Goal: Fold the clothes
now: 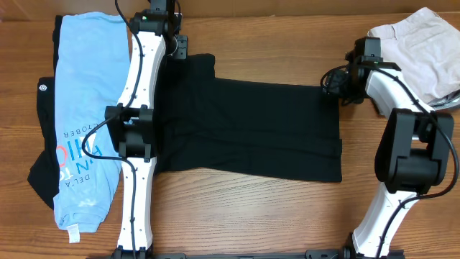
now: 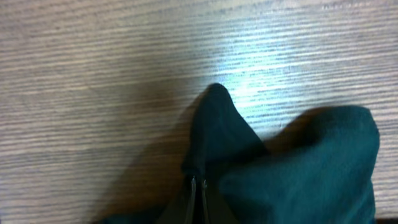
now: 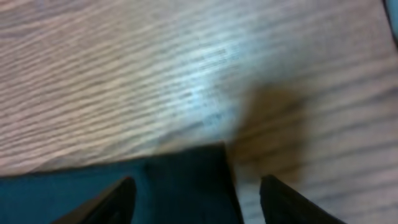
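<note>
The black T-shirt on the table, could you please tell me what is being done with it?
A two-armed robot is handling the black T-shirt, which lies spread on the wooden table. The left tool is shut on a pinch of fabric at the shirt's left end. The right tool is open, straddling the shirt's right corner, not yet gripping. A light blue printed tee lies to the left, and a beige garment at the far right.
</note>
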Motion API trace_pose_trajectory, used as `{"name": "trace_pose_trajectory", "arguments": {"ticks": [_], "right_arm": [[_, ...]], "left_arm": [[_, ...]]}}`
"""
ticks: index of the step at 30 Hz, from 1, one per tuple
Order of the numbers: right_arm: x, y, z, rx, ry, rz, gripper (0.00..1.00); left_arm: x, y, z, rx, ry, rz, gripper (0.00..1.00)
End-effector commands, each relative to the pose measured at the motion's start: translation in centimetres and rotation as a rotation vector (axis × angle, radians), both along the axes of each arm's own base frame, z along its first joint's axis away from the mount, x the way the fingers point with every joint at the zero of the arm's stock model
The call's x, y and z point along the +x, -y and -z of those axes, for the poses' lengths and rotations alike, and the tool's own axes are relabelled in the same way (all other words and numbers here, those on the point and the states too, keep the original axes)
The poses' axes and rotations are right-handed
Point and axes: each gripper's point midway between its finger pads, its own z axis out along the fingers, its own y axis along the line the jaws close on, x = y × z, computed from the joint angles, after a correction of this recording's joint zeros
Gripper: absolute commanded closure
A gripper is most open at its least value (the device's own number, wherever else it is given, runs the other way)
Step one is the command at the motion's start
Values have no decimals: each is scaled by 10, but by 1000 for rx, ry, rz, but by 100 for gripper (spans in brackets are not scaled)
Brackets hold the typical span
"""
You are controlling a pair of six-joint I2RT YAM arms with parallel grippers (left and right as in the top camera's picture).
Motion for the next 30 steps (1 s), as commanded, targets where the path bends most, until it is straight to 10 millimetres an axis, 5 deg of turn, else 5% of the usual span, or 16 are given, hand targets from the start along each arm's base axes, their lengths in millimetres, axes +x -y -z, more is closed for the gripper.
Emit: {"name": "trace_pose_trajectory", "arguments": {"ticks": [1, 6, 15, 20, 21, 30], "right_arm": [[14, 7, -2, -44, 43, -33, 40], [16, 7, 5, -59, 44, -70, 53], [14, 5, 29, -50, 8, -84, 63], [17, 5, 25, -49, 17, -75, 88], [18, 5, 20, -48, 20, -73, 96], [34, 7, -54, -57, 78, -72, 96]], "left_arm": [[-1, 1, -3, -6, -2, -21, 96], [-6, 1, -1, -4, -23, -20, 96], [-14, 0, 1, 0, -58, -20, 96], [-20, 0, 3, 1, -81, -20, 96], [-21, 0, 4, 3, -88, -20, 96], [-27, -3, -10, 5, -93, -23, 96]]}}
